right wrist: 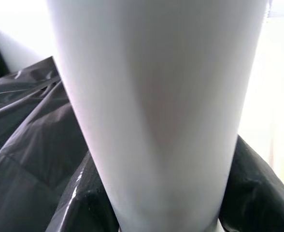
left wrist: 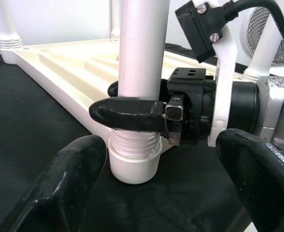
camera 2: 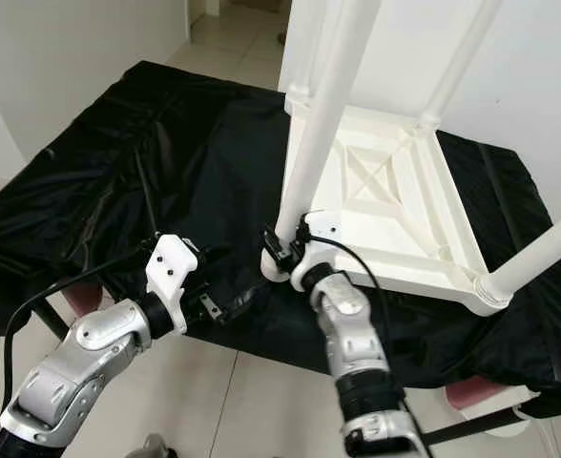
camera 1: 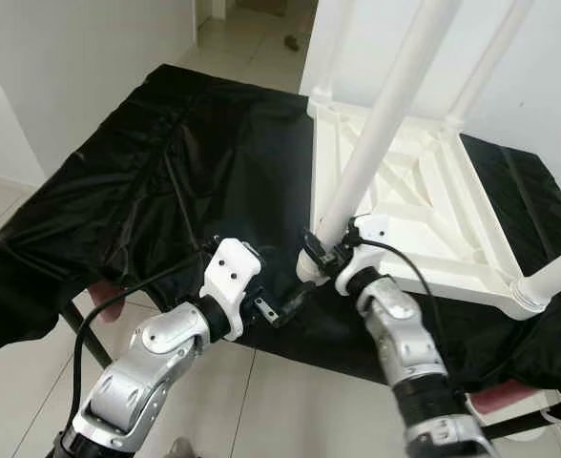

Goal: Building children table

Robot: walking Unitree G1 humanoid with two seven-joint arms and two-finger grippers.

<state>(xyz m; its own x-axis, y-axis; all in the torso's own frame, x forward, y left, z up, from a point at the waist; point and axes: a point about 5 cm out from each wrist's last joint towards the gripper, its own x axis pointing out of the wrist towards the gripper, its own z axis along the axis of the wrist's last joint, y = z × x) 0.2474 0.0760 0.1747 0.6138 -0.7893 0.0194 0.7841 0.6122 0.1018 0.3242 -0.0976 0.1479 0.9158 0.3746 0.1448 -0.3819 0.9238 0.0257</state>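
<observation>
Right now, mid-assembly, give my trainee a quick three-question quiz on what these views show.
1. True or false: the right gripper is closed around the near table leg.
2. Which way does the white tabletop lie on the black cloth? A) upside down, legs pointing up B) right way up C) on its edge
3. Fill in: the left gripper is ____ , holding nothing, just beside the leg's threaded base.

Key
1. True: its black fingers wrap the leg just above the threaded socket.
2. A
3. open
</observation>
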